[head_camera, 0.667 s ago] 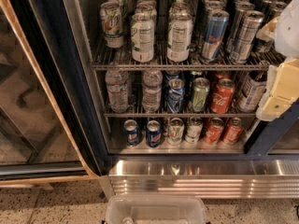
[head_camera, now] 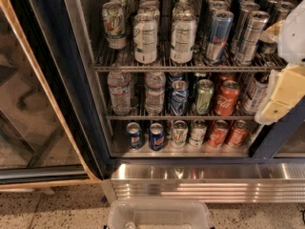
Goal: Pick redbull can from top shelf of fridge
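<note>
The fridge (head_camera: 57, 80) stands open with its dark blue-black frame and ribbed steel base. The top shelf (head_camera: 157, 68) is a wire rack full of cans. The redbull can (head_camera: 218, 36), blue and silver, stands at its front, right of centre. Greyer slim cans (head_camera: 250, 37) stand to its right and wider white-labelled cans (head_camera: 145, 38) to its left. My gripper (head_camera: 281, 97) shows as cream-coloured parts at the right edge, in front of the right side of the shelves, right of and lower than the redbull can. It holds nothing that I can see.
The middle rack holds water bottles (head_camera: 119, 92) and soda cans (head_camera: 226, 98); the bottom rack holds more cans (head_camera: 156, 136). The glass door (head_camera: 28, 104) is swung open to the left. A clear plastic bin (head_camera: 159, 214) sits on the speckled floor below the fridge base (head_camera: 205, 180).
The view looks almost the same. My gripper at the right edge has stayed about where it was.
</note>
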Robot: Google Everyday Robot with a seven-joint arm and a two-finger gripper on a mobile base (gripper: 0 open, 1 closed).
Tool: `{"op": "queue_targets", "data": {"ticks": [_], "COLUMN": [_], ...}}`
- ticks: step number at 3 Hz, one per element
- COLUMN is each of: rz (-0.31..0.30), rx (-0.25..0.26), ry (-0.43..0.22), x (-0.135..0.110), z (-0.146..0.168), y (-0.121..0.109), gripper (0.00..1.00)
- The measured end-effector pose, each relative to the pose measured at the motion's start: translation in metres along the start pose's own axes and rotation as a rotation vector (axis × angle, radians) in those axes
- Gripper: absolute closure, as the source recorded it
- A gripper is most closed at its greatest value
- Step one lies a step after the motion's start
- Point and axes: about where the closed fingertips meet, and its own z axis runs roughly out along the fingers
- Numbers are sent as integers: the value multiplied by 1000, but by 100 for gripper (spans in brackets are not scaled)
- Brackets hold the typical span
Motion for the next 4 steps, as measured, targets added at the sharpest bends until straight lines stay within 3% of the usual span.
{"op": "queue_targets", "data": {"ticks": [2,3,4], "rz": [49,49,49], "rx": [161,193,193], "ry": [-116,-130,-130], "x": [-13,-16,-16], "z": [24,25,25], "y": [-5,-12,-12], "gripper": [0,0,0]}}
